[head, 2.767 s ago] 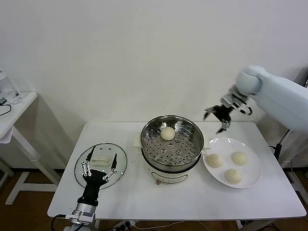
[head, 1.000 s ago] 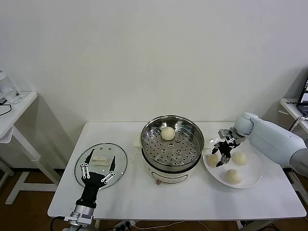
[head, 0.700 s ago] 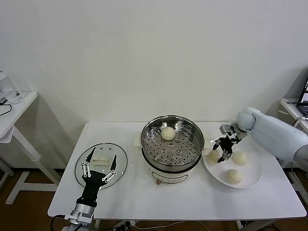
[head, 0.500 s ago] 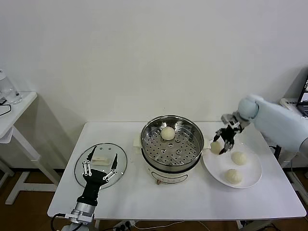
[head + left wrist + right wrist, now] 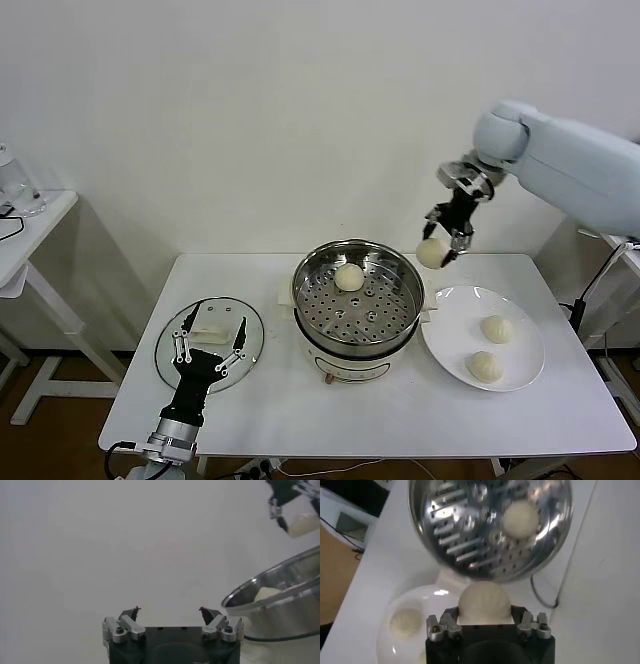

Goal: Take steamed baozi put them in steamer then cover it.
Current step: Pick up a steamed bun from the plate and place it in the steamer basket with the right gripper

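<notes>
Gripping baozi (image 5: 431, 253) near steamer (image 5: 358, 300), right end effector (image 5: 446, 240).

Right tool (image 5: 444, 237) raised, clamped on load; left tool (image 5: 208, 345) spread, low.

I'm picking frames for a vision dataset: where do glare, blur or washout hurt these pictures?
Head view: evenly lit, with bright reflections on the steamer rim. Left wrist view: mostly pale, featureless wall; the steamer edge looks soft. Right wrist view: the held baozi fills the near field, slightly soft; the perforated tray shows streaky glare.
</notes>
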You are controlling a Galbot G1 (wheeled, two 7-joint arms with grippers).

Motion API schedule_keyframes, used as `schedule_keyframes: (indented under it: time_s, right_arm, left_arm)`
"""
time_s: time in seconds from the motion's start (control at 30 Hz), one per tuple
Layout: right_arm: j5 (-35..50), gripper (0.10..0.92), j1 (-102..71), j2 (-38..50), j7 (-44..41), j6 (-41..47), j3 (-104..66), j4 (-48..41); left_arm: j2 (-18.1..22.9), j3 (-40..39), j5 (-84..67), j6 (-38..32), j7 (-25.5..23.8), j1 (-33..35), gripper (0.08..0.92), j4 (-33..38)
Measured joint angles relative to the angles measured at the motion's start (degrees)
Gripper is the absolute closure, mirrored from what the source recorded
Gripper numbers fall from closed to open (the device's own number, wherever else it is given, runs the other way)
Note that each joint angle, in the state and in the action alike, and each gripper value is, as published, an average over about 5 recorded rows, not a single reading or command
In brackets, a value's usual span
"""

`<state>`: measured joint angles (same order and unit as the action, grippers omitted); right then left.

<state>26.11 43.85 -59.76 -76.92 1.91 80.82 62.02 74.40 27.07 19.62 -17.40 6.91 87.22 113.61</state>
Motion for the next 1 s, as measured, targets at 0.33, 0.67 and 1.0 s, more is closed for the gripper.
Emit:
schedule_keyframes:
  time_s: [0.33,0.67,1.0]
  right_arm:
    - [6.3,0.338,-1.0,-10.3,5.6,4.9,4.4,-0.3]
    - [8.9,0.338,-4.3,-17.4,9.3,7.7,7.2,-2.0]
    - [8.6,0.337,-7.2,-19.5,10.6,8.7,8.1,-3.0]
  left_arm:
    - [-0.5,0.4,-0.6,0.1,0.0,-0.3,0.177,0.6]
    - [-0.6,0.9,-1.0,0.1,0.0,-0.9,0.177,1.2]
    - [-0.9,1.7,-1.3,0.0,0.0,-0.7,0.177,1.6]
